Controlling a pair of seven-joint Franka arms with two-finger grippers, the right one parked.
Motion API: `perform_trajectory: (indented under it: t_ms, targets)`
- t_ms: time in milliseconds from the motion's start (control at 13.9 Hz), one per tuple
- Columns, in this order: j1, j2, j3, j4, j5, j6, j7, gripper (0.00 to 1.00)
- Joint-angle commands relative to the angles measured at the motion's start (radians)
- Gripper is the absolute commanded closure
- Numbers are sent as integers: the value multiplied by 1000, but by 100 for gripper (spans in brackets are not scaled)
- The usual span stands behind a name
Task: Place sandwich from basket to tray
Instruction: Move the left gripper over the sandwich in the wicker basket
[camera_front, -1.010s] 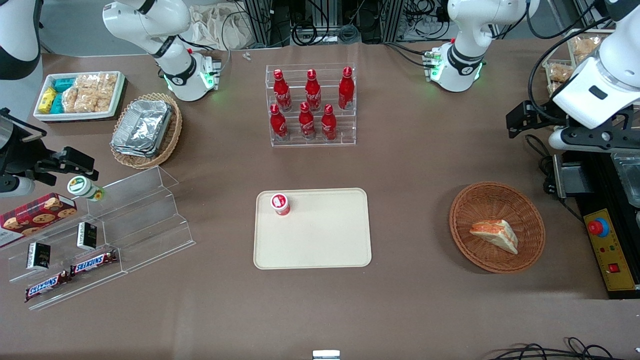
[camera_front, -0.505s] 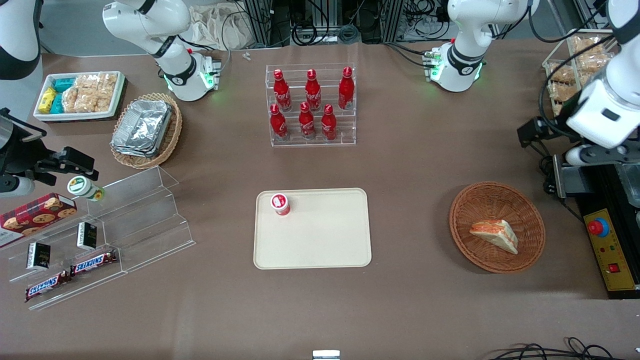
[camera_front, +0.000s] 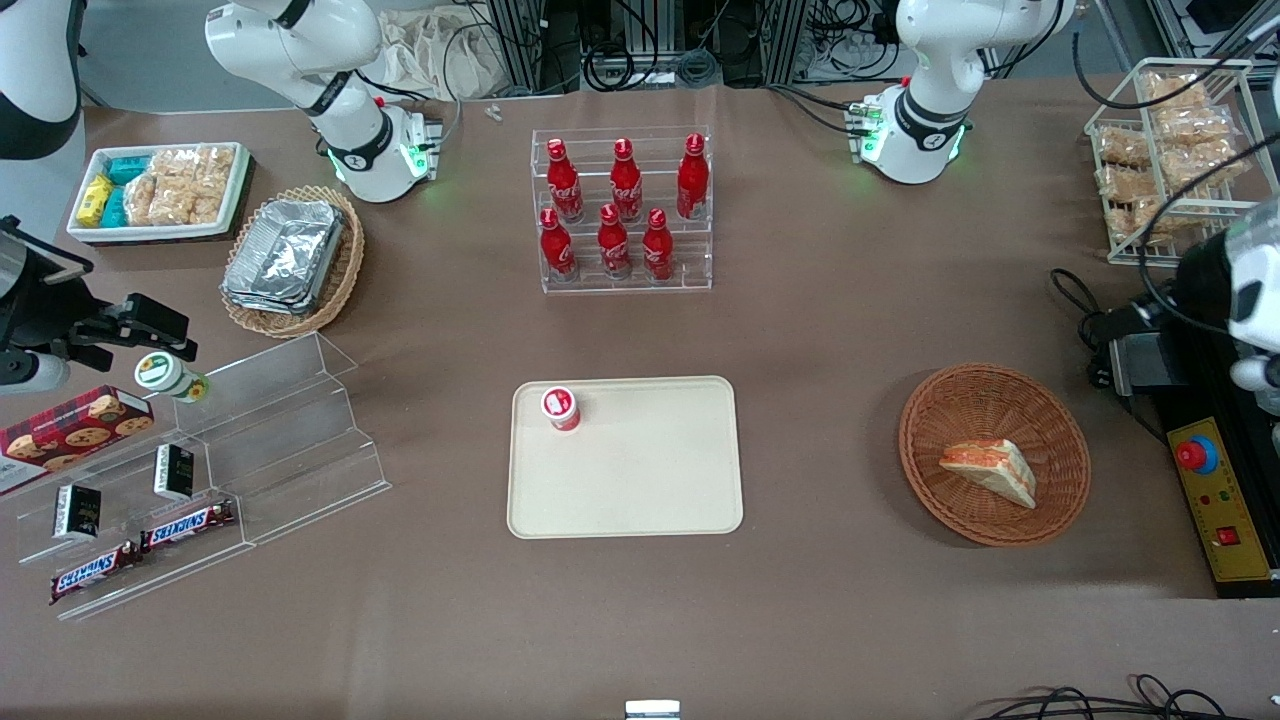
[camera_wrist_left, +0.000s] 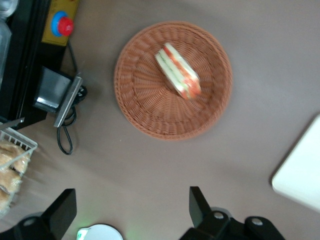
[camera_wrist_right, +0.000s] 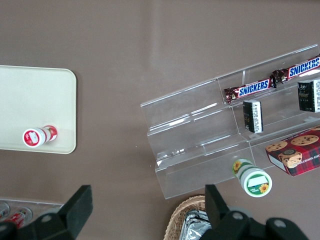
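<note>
The sandwich, a white wedge with orange-red and green filling, lies in the round brown wicker basket toward the working arm's end of the table. Both also show in the left wrist view, the sandwich lying inside the basket. The cream tray lies flat mid-table, and a corner of it shows in the left wrist view. My left gripper is open and empty. It hangs high over bare table, farther from the front camera than the basket and well apart from it.
A small red-capped bottle stands on the tray's corner. A rack of red cola bottles stands farther back. A wire rack of snack packets and a black box with a red button lie beside the basket.
The left arm has swung outward toward the edge of the front view, uncovering the wire rack of snack packets. The sandwich, basket and tray have not moved.
</note>
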Motion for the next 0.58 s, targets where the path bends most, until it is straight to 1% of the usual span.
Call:
perform_trajectory:
  t_ms: [0,289,433,505]
  targets:
    - [17,-15,-12,-128,3,118,-152,0]
    - [20,8,-11,-267,2,293,-333,0]
    - [29,81,-12,-274,-30,386,-454,0]
    - [29,121,-12,-272,-32,435,-490,0]
